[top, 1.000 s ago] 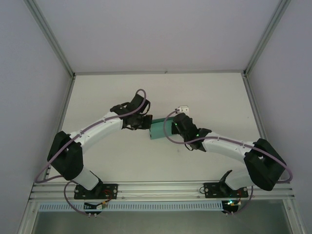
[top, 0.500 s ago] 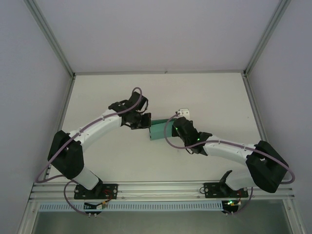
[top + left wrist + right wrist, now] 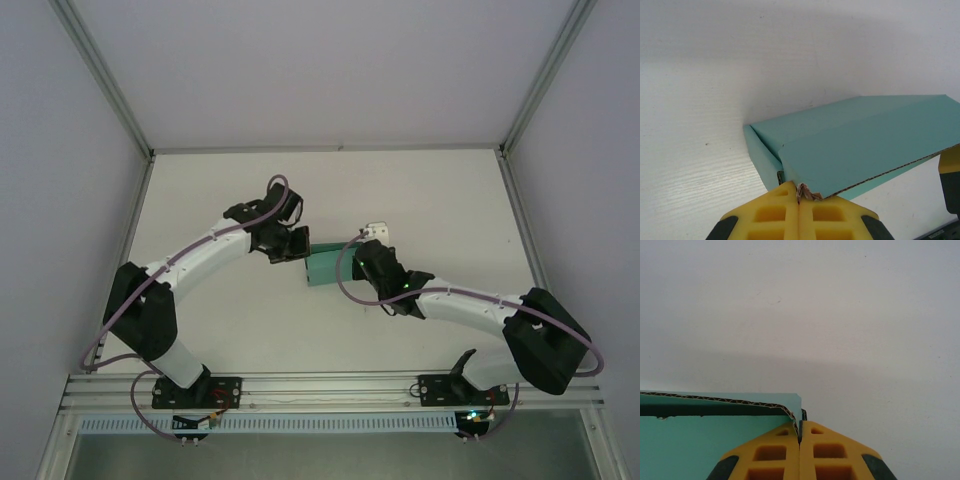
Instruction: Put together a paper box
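The teal paper box [image 3: 325, 265] is held above the table's middle between my two grippers. In the left wrist view the paper box [image 3: 860, 142] shows a slanting top panel, a folded end wall at left and a raw cardboard edge; my left gripper [image 3: 800, 197] is shut, pinching a crumpled brown corner of it. My left gripper [image 3: 297, 244] is at the box's left end in the top view. In the right wrist view the paper box [image 3: 705, 440] lies to the left, and my right gripper [image 3: 800, 435] is shut on its thin wall edge. My right gripper [image 3: 357, 262] is at its right end.
A small white bracket is mounted on the right wrist. Metal frame posts and grey walls bound the table on the left, right and back. A rail [image 3: 330, 390] carries both arm bases at the near edge.
The left gripper has stayed in place, its wrist turning. The right arm moved slightly left earlier and has held since. The box stays between them.
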`<state>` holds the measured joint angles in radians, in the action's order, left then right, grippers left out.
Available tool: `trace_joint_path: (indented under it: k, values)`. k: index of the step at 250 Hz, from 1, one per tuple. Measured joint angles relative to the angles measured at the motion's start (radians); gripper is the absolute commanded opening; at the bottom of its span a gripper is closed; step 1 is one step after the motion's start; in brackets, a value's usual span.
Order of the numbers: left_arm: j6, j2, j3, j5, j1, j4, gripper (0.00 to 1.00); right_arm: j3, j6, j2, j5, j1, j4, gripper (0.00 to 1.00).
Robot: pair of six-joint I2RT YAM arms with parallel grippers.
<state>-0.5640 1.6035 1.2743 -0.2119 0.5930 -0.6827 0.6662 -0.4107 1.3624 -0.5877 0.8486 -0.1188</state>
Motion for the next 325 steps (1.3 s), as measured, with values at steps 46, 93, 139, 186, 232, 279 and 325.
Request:
trace_joint_path:
  k: [46,93,139,186,232,279,325]
  values:
    - [0.031,-0.014,-0.057,-0.001,0.000,0.076,0.00,-0.002,0.000,0.009,-0.008,0.000,-0.015,0.00]
    - [0.071,-0.094,-0.214,0.089,0.041,0.266,0.00,-0.019,-0.004,0.011,-0.017,-0.001,-0.048,0.02]
    - [0.098,-0.138,-0.308,0.272,0.141,0.377,0.00,-0.052,-0.027,-0.043,0.009,-0.001,-0.026,0.19]
    - [0.105,-0.130,-0.353,0.408,0.203,0.473,0.00,-0.091,-0.063,-0.162,0.071,-0.005,0.101,0.62]
    - [0.109,-0.110,-0.351,0.468,0.225,0.519,0.00,-0.061,-0.099,-0.206,0.183,-0.034,0.250,0.86]
    - [0.113,-0.106,-0.349,0.490,0.236,0.521,0.00,0.043,-0.135,-0.244,0.247,-0.097,0.324,0.93]
    - [0.121,-0.103,-0.340,0.491,0.237,0.505,0.00,0.133,-0.188,-0.191,0.295,-0.206,0.332,0.82]
